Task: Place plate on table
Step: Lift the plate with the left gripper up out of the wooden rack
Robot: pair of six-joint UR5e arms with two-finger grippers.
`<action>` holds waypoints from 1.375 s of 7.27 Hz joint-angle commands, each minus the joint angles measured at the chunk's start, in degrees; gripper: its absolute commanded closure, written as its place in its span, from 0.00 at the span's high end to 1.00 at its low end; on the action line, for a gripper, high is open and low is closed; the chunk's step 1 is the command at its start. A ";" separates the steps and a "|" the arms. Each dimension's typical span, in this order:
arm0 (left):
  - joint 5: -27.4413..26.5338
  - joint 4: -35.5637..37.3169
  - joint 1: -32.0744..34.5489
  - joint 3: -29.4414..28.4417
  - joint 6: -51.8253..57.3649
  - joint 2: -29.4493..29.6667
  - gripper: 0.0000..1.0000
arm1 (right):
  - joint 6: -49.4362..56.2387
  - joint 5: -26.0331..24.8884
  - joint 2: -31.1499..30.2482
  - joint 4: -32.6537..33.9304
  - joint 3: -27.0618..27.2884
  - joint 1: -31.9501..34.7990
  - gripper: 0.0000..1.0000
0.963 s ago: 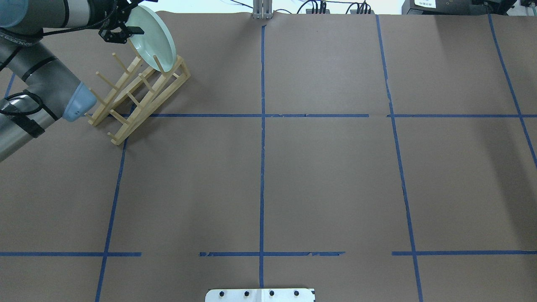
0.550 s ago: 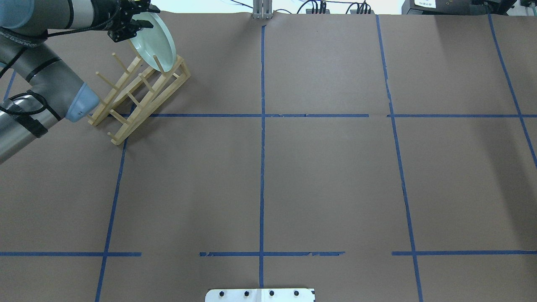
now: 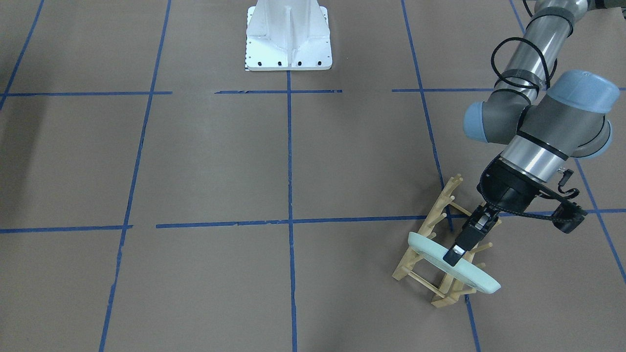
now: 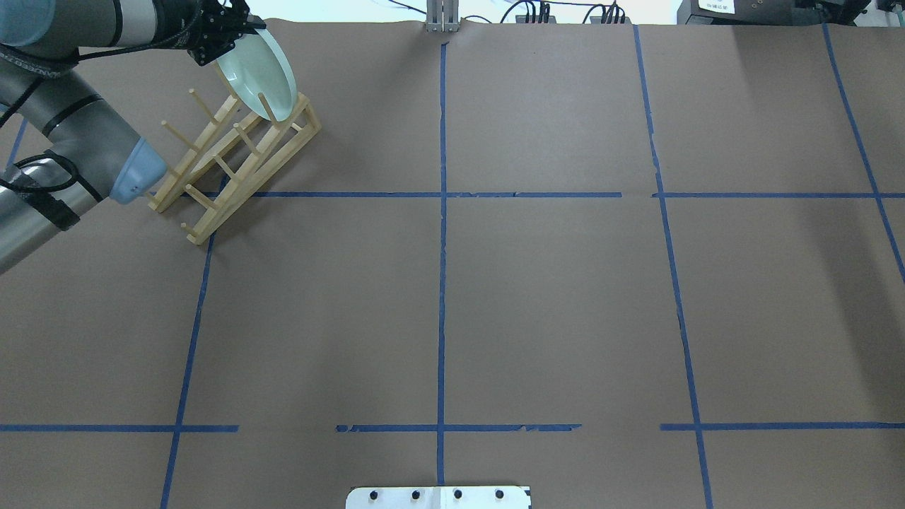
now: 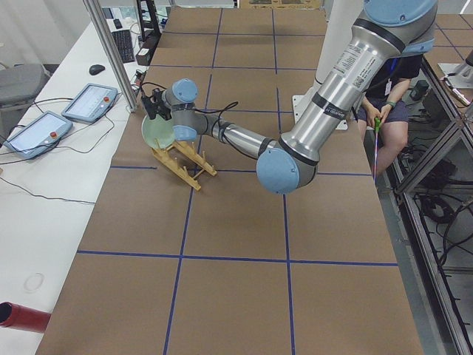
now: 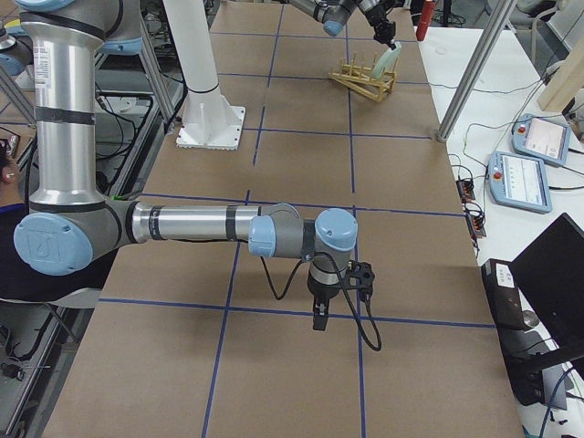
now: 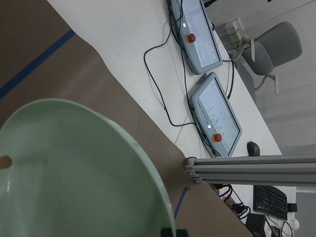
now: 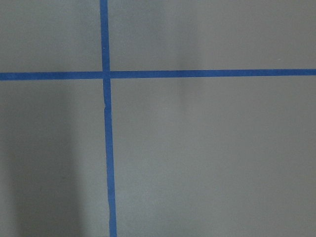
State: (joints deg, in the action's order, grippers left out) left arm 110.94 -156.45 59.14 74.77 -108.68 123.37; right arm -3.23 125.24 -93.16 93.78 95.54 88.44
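The pale mint-green plate (image 4: 263, 74) stands tilted on edge in the far slot of the light wooden peg rack (image 4: 233, 152), at the far left of the table (image 4: 551, 297). My left gripper (image 4: 220, 39) is at the plate's top rim and looks shut on it. In the front-facing view one finger (image 3: 462, 242) lies on the plate (image 3: 477, 279). In the left wrist view the plate (image 7: 74, 173) fills the lower left. My right gripper (image 6: 316, 319) hangs low over bare table and shows only in the exterior right view, so I cannot tell its state.
The white robot base (image 3: 288, 36) sits at the table's near middle edge. Two teach pendants (image 7: 217, 116) and an aluminium post (image 7: 247, 168) stand just beyond the table's far edge behind the rack. A seated person (image 5: 392, 96) is near the robot.
My left gripper has closed on the plate's top rim. The plate and the rack have not moved.
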 commanded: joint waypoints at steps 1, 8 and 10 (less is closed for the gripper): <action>0.85 -6.91 2.81 0.28 -2.48 -1.37 0.00 | 0.06 0.00 0.00 0.00 0.00 -0.02 1.00; 17.73 16.59 12.23 19.29 1.91 -0.50 0.00 | -0.03 0.00 0.00 0.08 0.00 0.07 1.00; 17.03 38.23 5.96 30.29 14.33 0.47 0.00 | -0.03 0.00 0.00 0.00 0.00 0.07 1.00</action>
State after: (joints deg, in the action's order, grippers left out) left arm 128.10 -131.34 69.53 98.12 -101.37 123.43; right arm -3.24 125.24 -93.17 93.81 95.54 88.50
